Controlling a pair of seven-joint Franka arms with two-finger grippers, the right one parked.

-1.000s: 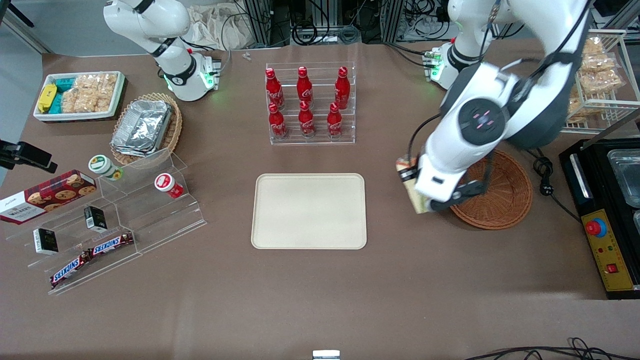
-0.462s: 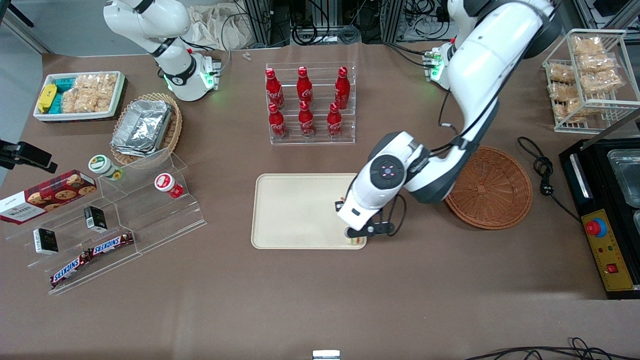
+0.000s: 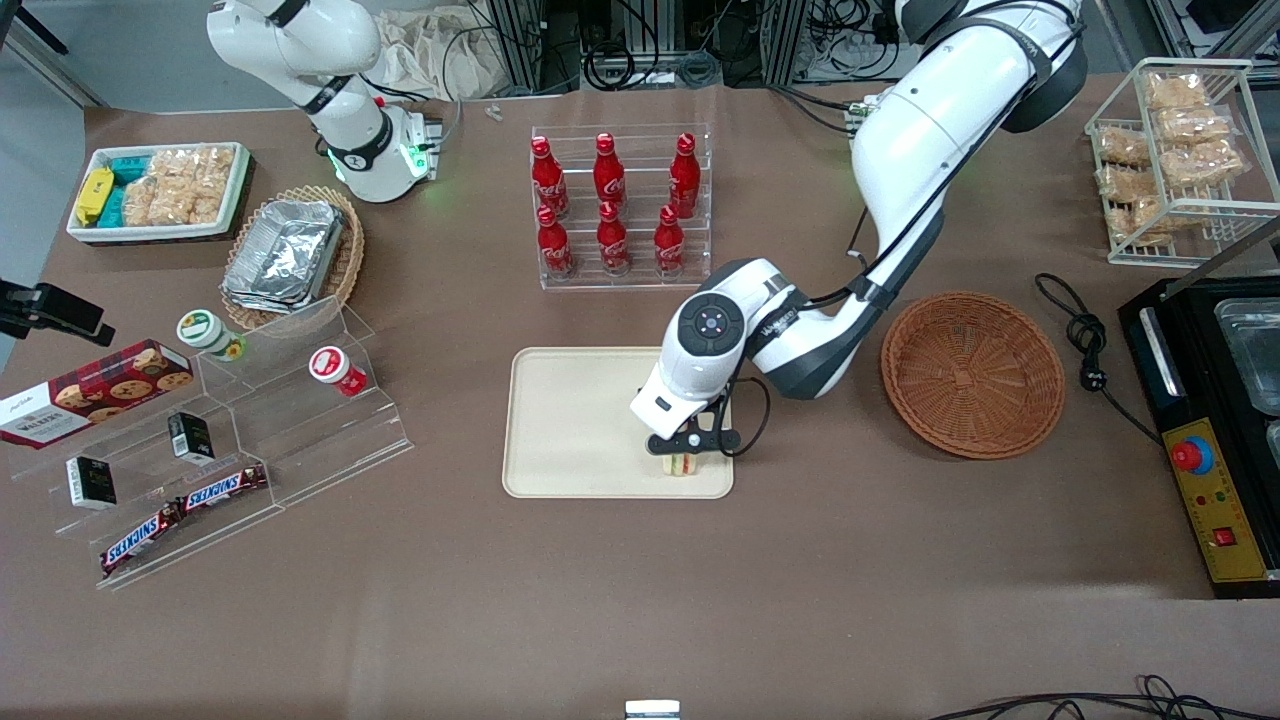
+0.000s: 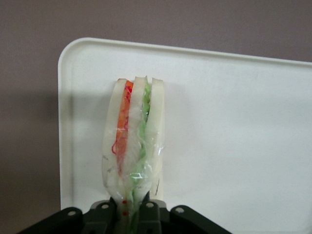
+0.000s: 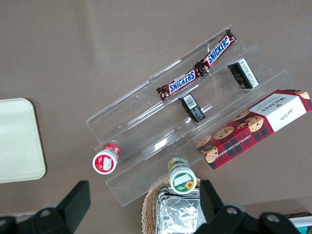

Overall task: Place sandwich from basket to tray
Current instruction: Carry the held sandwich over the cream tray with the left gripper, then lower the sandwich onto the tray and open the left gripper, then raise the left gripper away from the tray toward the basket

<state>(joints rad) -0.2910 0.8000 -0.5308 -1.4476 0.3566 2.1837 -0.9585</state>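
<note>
Pincer: it is being held low over the tray, near the corner closest to the front camera and the basket, and it is being kept clamped on the sandwich.
Sandwich: it is being gripped at one end, standing on edge over the tray.
Tray: it is being left flat on the table.
Basket: it is being left beside the tray, toward the working arm's end, with nothing in it.
</note>
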